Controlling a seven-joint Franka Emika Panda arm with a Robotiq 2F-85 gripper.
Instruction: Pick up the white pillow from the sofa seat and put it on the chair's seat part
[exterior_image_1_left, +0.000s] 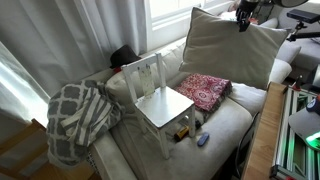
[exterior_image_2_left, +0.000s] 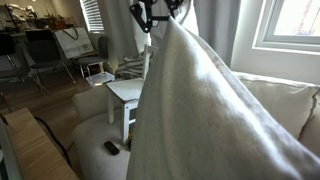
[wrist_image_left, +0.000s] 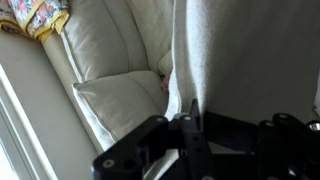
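Gripper (exterior_image_1_left: 243, 20) clamped shut on the top edge of the white pillow (exterior_image_1_left: 225, 48), which hangs over the right end of the sofa (exterior_image_1_left: 240, 118). Transport step in hand. Next move: carry left and lower flat onto the chair (exterior_image_1_left: 165, 105) seat.

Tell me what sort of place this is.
Most likely a home living room: a cream fabric sofa in front of a curtained window, with a patterned blanket draped over one end.

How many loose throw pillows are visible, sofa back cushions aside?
2. The white pillow hangs from the gripper above the sofa; the red patterned cushion lies on its seat beside the chair. Others may hide behind it.
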